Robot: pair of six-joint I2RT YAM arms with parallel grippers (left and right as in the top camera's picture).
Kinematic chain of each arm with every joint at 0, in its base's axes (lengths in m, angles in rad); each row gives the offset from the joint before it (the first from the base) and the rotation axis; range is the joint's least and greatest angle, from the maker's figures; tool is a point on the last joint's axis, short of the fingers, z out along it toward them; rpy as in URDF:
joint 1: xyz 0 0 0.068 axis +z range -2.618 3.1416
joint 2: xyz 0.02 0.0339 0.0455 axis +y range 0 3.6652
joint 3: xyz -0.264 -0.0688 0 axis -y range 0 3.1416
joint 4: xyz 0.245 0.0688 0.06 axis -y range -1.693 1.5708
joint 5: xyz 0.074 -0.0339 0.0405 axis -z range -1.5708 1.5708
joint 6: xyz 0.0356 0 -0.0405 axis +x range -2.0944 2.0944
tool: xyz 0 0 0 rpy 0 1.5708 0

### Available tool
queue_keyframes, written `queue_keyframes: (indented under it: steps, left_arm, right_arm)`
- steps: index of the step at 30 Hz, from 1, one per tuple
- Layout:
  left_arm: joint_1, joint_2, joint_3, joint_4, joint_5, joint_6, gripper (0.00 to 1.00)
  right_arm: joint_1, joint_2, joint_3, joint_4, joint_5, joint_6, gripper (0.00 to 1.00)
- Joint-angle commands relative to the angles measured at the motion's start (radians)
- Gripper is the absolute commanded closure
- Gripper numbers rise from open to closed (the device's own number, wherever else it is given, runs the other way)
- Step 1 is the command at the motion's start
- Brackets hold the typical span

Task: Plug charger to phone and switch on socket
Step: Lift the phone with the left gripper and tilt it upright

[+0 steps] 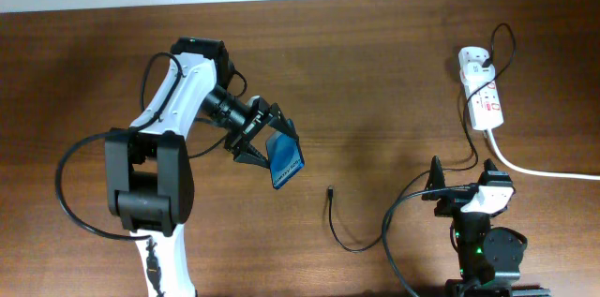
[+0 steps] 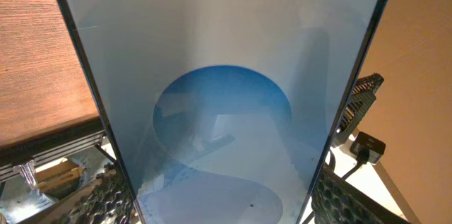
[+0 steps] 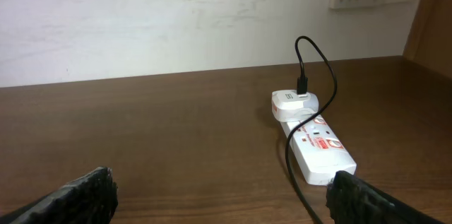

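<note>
Phone [image 2: 226, 111] fills the left wrist view, clamped in the left gripper [image 1: 266, 142] at centre-left. Right gripper [image 3: 224, 199] gapes empty; it should pinch the charger [image 1: 331, 194] tip squarely, lower centre, before mating.

Left gripper [image 1: 269, 150] clamps the phone [image 1: 288, 164], blue screen tilted up. Charger [image 1: 331, 196] tip lies loose on table [image 1: 375, 72] near its right, cable curling toward socket [image 1: 481, 91] at far right.
</note>
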Motion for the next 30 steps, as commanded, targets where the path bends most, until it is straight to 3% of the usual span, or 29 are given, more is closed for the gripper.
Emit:
queue_keyframes:
  steps: [1, 30]
  left_arm:
    - [-0.002, 0.007, 0.022, -0.007, 0.042, 0.02, 0.49]
    - [-0.002, 0.007, 0.022, -0.006, 0.056, 0.068, 0.5]
  right_arm:
    - [0.006, -0.008, -0.005, -0.005, -0.009, -0.008, 0.01]
    - [0.006, -0.008, -0.005, -0.005, -0.009, -0.008, 0.02]
